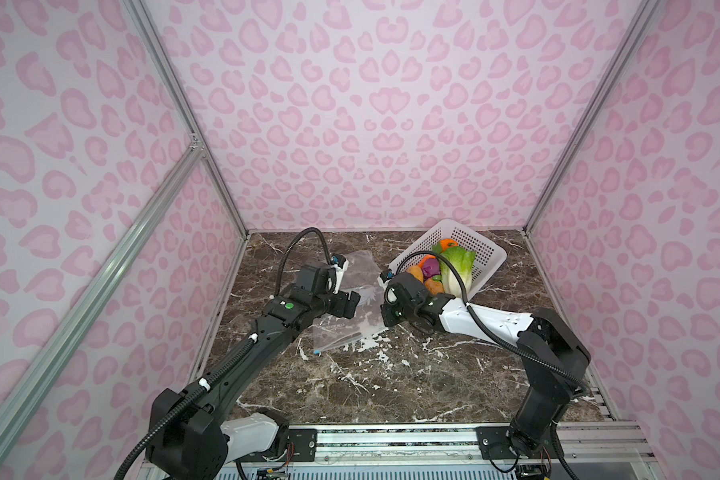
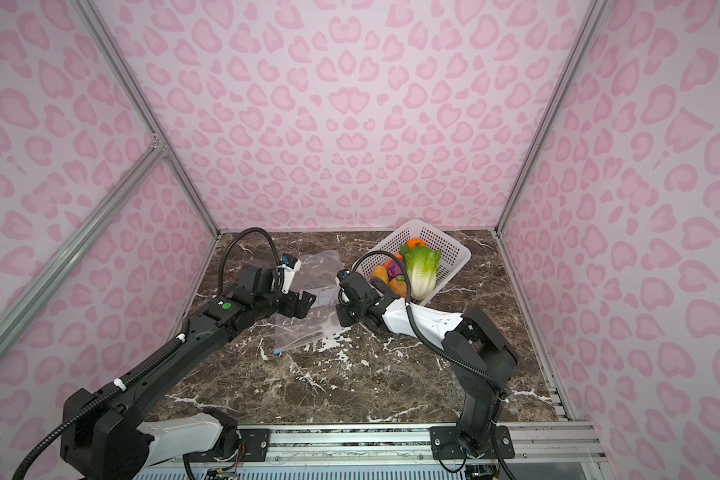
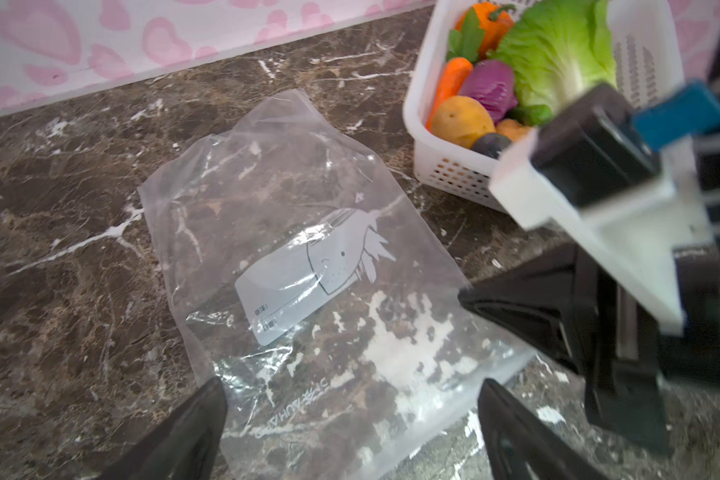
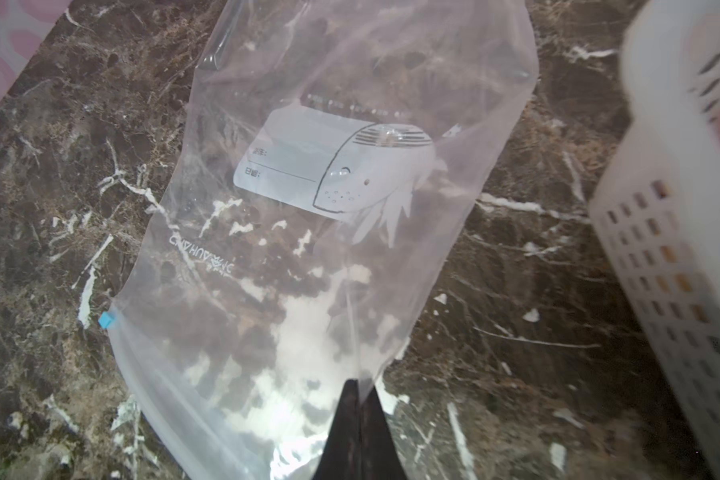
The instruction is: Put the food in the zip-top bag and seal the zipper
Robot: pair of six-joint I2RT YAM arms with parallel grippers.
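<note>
Zip-top bag (image 4: pixel 308 270) flat beside the basket (image 1: pixel 481 249), food (image 1: pixel 456 266) inside the basket.
Right gripper (image 4: pixel 356 390) clenched on the bag edge facing the basket; left gripper (image 3: pixel 352 386) spread wide over the bag.

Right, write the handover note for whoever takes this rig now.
Left gripper: open, jaws spread, hovering over the zip-top bag, holding nothing.
Right gripper: shut, jaws pinching the bag's side edge near the zipper end.
Bag: flat and empty on the marble table. Blue slider sits at one corner; I cannot tell whether the zipper is open.
Food: every piece in view lies in the white basket beside the bag.
Done: bag edge gripped.
Left: open the mouth, load the food, seal the zipper.
</note>
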